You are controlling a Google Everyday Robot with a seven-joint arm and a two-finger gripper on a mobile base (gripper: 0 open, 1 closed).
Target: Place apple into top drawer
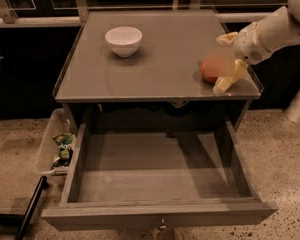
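Grey-brown top drawer (pixel 160 217) (pulled open), apple (pixel 208 70) on tabletop (pixel 160 59), gripper (pixel 219 63) seemingly straddling it, jaws spread.

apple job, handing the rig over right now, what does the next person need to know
Gripper: open, at the tabletop's right edge, fingers either side of the apple, not closed on it.
Apple: resting on the tabletop, front right, not lifted.
Top drawer: pulled out below, nothing inside.
Done: drawer open, gripper at the apple.
Left: grasp, lift, lower into the drawer, release.
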